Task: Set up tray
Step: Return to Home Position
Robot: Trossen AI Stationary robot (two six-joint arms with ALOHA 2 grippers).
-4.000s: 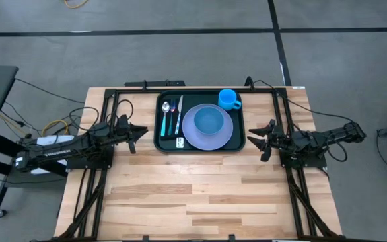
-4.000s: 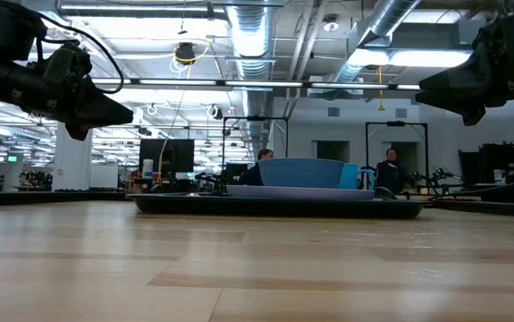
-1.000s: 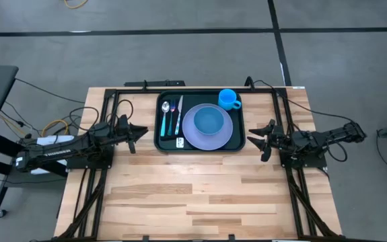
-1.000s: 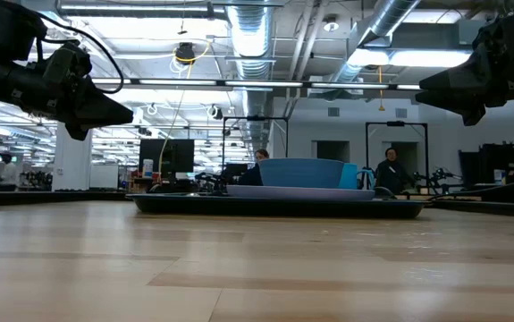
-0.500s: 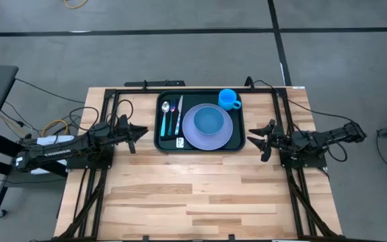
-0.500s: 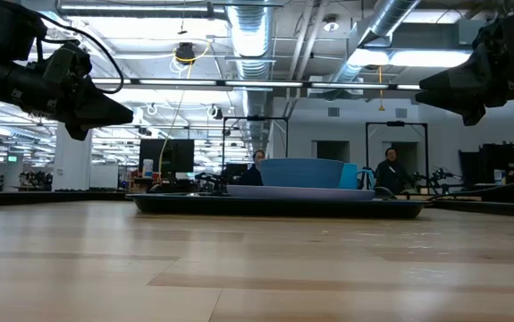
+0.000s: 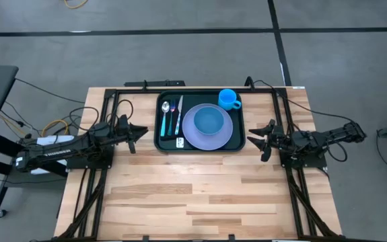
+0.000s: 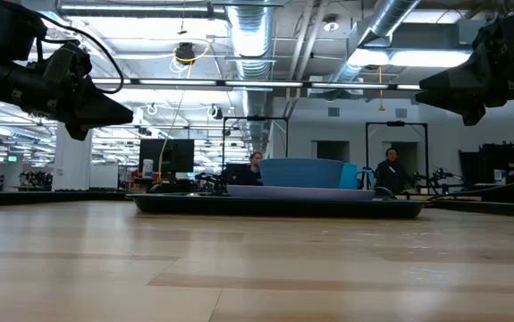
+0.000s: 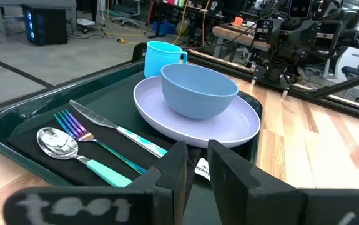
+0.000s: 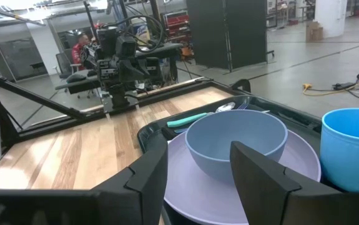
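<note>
the tray [image 7: 239, 128] sits at the far middle of the table [image 7: 200, 195], its long axis running left to right, with the lavender plate [image 7: 189, 134] in its right part. the left gripper [image 7: 139, 136] hangs just left of it and the right gripper [image 7: 255, 141] just right, both with fingers apart.

Grey concrete floor [image 7: 193, 60], black tape lines [image 7: 180, 31]; exposed silver ducts [image 8: 249, 36], strip lights [image 8: 391, 56] overhead.
</note>
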